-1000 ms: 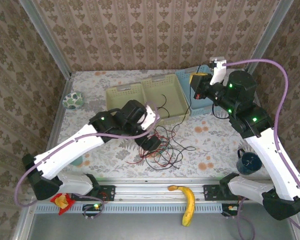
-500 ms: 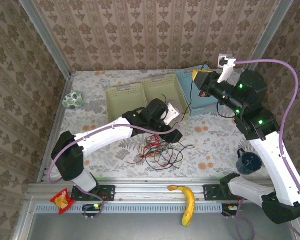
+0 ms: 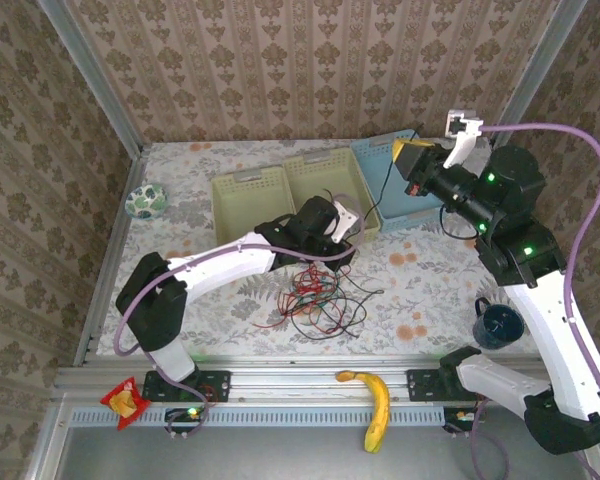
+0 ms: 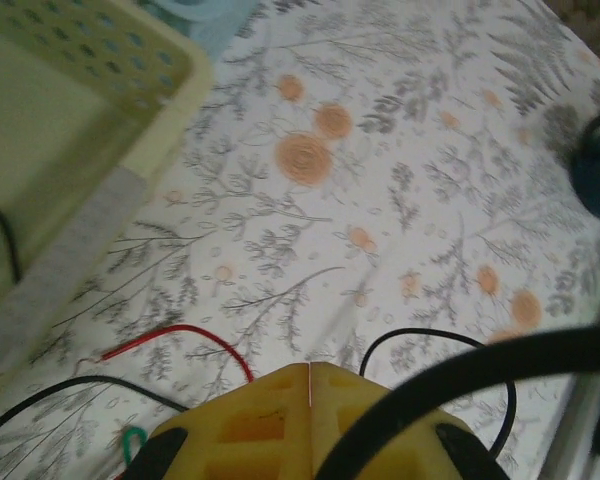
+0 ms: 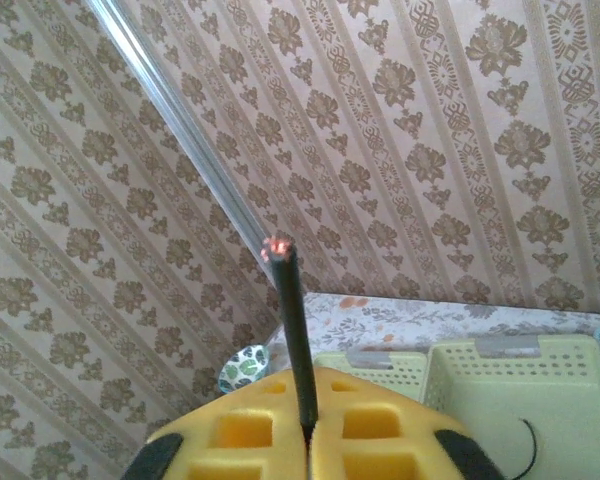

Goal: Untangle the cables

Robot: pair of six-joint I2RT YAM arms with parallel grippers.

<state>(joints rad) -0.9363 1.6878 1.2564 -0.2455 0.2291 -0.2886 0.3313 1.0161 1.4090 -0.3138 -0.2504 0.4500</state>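
The cables lie in a loose tangle of black, red and green strands on the floral table. My left gripper is at the tangle's upper right edge; in the left wrist view its yellow fingers meet, shut, and no strand clearly shows at the tips. A red cable and a black loop lie just beyond it. My right gripper is raised over the blue tray, shut on the black cable, whose copper end sticks up. That strand hangs down to the tangle.
Two pale yellow-green baskets and a blue tray stand behind the tangle. A patterned bowl sits far left, a dark blue mug at right. A banana and a red wrapper lie by the rail.
My left arm has reached right over the tangle and its gripper has gone from open to shut. My right gripper has barely moved, still holding the black cable.
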